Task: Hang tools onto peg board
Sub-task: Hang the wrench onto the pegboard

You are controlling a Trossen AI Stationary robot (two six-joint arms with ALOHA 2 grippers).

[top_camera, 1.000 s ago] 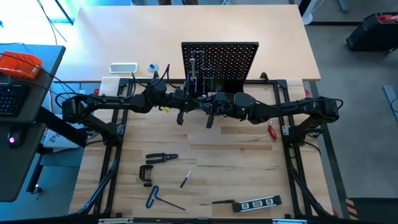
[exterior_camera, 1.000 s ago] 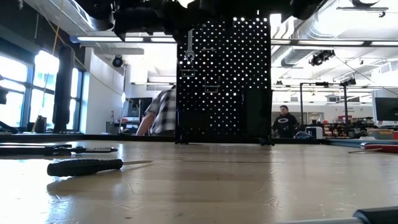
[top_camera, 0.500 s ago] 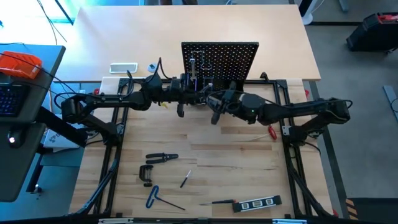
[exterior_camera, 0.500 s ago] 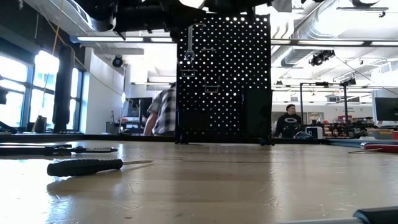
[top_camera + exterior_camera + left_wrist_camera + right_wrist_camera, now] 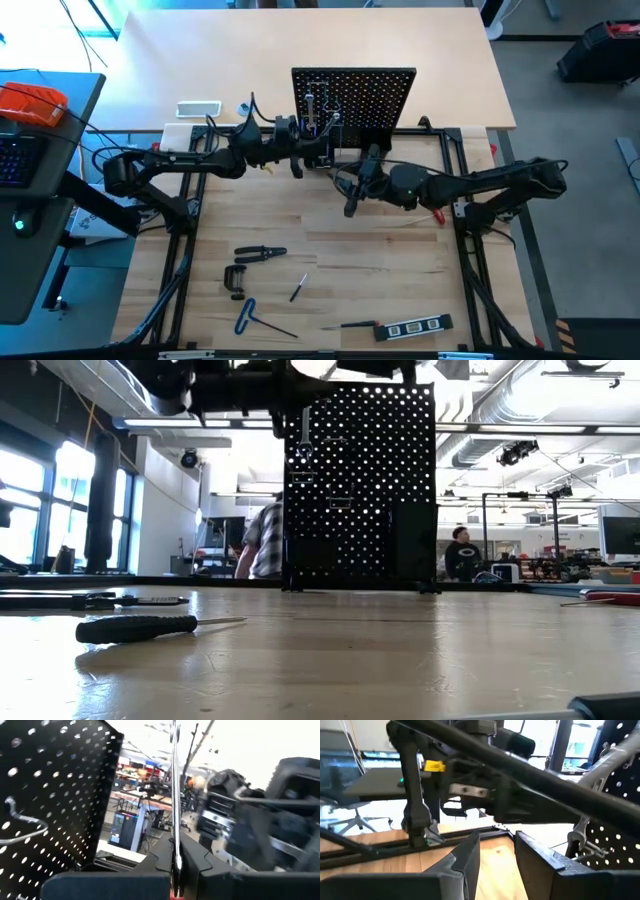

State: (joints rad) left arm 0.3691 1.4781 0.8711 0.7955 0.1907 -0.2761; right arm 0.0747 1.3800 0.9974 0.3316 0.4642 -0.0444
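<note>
Since a second ago my right gripper (image 5: 349,207) has pulled back from the peg board (image 5: 353,97) toward the middle of the table (image 5: 380,270), and its fingers (image 5: 470,855) now stand spread with nothing between them. My left gripper (image 5: 297,166) has come a little closer to the board, pressed together on a thin silver wrench (image 5: 175,805) that stands upright just beside the holes.

Nearest on the table lie the level (image 5: 412,327), the blue-handled hex key (image 5: 247,317), the C-clamp (image 5: 236,279), a small screwdriver (image 5: 298,289) and the pliers (image 5: 260,254). I judge they are all stiff metal, light except the clamp, and slippery on bare steel, so I would grip at the handles. Nothing stands between them and the board except my own arms. A wrench (image 5: 310,104) already hangs there.
</note>
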